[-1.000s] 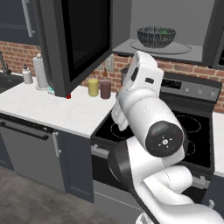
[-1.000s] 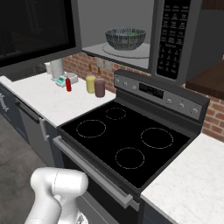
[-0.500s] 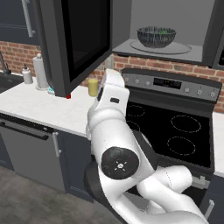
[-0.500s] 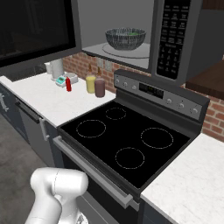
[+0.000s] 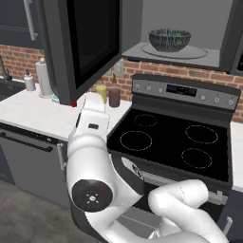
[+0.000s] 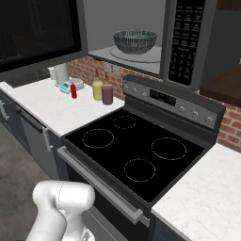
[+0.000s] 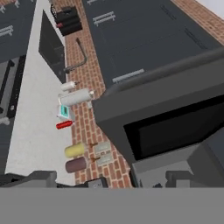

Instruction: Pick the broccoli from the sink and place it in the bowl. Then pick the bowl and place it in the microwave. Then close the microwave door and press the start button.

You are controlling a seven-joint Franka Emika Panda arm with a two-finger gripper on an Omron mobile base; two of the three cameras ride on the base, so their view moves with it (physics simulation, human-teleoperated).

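Claw: my two dark finger tips (image 7: 68,179) rise at the bottom of the hand view, spread wide and released, with nothing between them.
Claw surroundings: I look along it at the large dark-framed microwave door with its black glass window (image 7: 175,127), which stands swung open just ahead, beside the red brick back wall (image 7: 94,127).
My arm: white with dark joints (image 5: 95,156), reaching up from the lower part of the left base view toward the open door's lower edge.
Microwave door: open, hanging out over the white speckled desk (image 5: 33,114) to the left of the stove.
Microwave: wide dark charcoal box with a grey interior (image 6: 188,42), mounted above the stove, its button panel on the right side.
Bowl: round deep dark grey-blue patterned bowl (image 6: 135,41), upright on the round glass turntable (image 6: 136,54) inside the microwave.
Broccoli: small bright-green floret (image 5: 177,34), a bit of green showing over the bowl's rim, lying inside the bowl.
Stove: black glass-top stove with four ringed burners (image 6: 134,150), directly under the microwave.
Desk items: a yellow jar (image 6: 97,90) and a dark brown jar (image 6: 107,94) side by side against the brick, then a small red bottle (image 6: 73,91) and a white roll (image 6: 61,74) further left.
Sink: matte-black basin (image 7: 50,46) with its dark angular faucet (image 7: 78,54), well apart from the claw along the desk.
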